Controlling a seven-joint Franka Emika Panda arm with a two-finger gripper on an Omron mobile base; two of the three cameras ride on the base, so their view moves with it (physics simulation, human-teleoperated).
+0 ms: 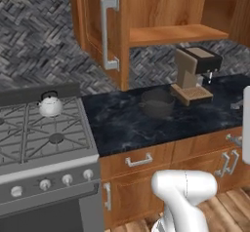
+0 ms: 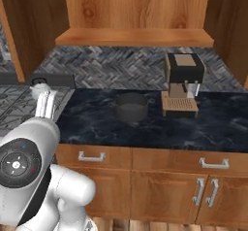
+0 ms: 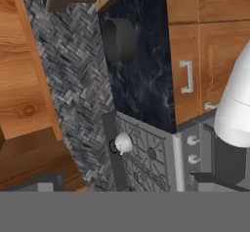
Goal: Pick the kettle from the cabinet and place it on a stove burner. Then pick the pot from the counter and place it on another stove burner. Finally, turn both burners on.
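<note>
The small silvery kettle (image 1: 50,105) (image 2: 40,90) (image 3: 123,143) stands upright on the stove's rear right burner. The front right burner (image 1: 56,138) beside it is bare. On the black counter (image 1: 122,126) (image 2: 145,130) rests the dark grey pot (image 1: 157,103) (image 2: 131,106) (image 3: 119,40), left of a coffee machine. Above the counter, the wooden cabinet (image 1: 176,33) (image 2: 135,37) has a bare shelf, and its door (image 1: 93,26) stands open. The hand view looks from well above and far off at the stove and counter. My gripper is open, with nothing in it.
A tan and black coffee machine (image 1: 195,75) (image 2: 181,84) stands right of the pot. Round knobs (image 1: 67,179) line the stove front. Wooden drawers with metal handles (image 1: 139,161) (image 2: 92,156) run under the counter. My white arm (image 1: 183,192) (image 2: 29,172) rises in the foreground.
</note>
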